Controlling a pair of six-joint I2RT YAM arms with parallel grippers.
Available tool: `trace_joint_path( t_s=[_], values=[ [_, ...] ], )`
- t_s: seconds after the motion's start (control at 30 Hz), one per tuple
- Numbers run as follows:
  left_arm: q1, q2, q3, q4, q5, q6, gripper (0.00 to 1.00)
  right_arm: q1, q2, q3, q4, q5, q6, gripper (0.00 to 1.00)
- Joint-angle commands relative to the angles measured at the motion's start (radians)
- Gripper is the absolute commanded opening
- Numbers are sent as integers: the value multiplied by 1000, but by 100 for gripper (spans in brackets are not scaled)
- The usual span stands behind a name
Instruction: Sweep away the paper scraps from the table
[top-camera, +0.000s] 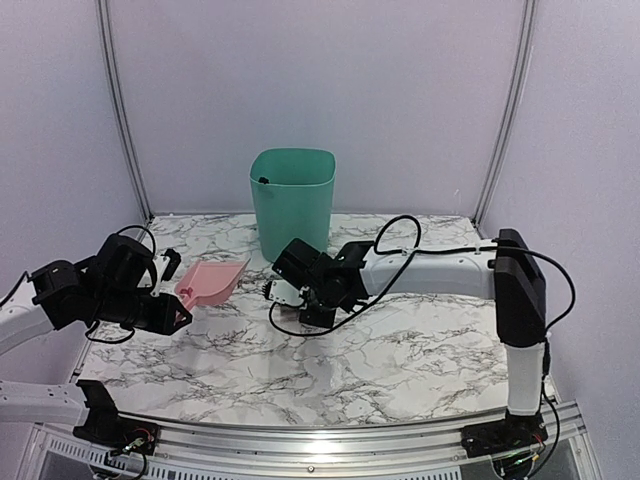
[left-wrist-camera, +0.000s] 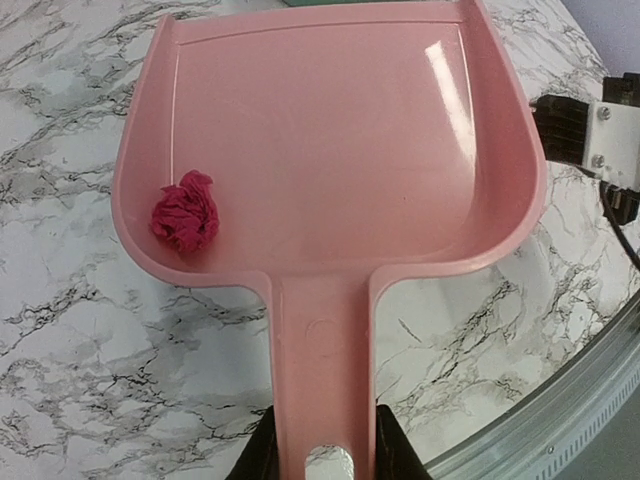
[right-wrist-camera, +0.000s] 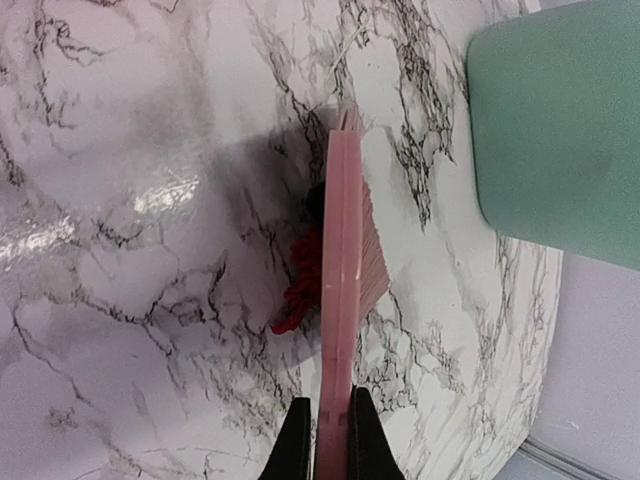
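The left gripper (left-wrist-camera: 328, 455) is closed on the handle of the pink dustpan (left-wrist-camera: 320, 150), one finger (left-wrist-camera: 262, 458) pressed to each side of it. The pan sits low over the white marbled table (top-camera: 400, 360), left of the green bin (top-camera: 292, 200), with its open mouth turned toward the bin. A crumpled red scrap (left-wrist-camera: 185, 212) lies inside the pan, against the back wall at its left corner.

The right gripper (right-wrist-camera: 330, 440) is clamped tight on the pink brush (right-wrist-camera: 340, 290), which its wrist camera sees edge-on, pointing away from the fingers with the bristles fanned out on the side toward the bin. A second red scrap (right-wrist-camera: 298, 288) lies on the table, touching the brush on the side away from the bin. A small dark bit (right-wrist-camera: 315, 200) sits just beyond it along the brush, in shadow; it may be a black scrap, but the view is too dim to be sure. From above, the brush end of the right arm is near the pan's mouth and in front of the bin.
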Motion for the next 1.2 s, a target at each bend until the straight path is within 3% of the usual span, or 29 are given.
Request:
trace_joint_path(
  t_s=[0.0,0.27,0.43,0.6,0.8,0.97,1.17],
  values=[
    [-19,14,-14,-36,5,6,0,21,-139,-58,-48,-56,79,0],
    [-87,147,30,-34,-12,19,0,8,-338,-184,52,3,282,0],
    [-121,258,89,-34,-23,32,0,-75,-372,-183,-61,56,546,0],
    [-140,393,178,-57,-40,102,0,-120,-372,-196,-156,-52,769,0],
    [-199,528,212,-70,-134,206,0,-121,-352,-216,-90,-157,839,0],
    [-207,543,197,-66,-191,301,0,-129,-284,-153,-54,-172,864,0],
    [-207,596,218,-48,-166,398,0,-130,-203,-96,-3,-266,827,0]
  ],
)
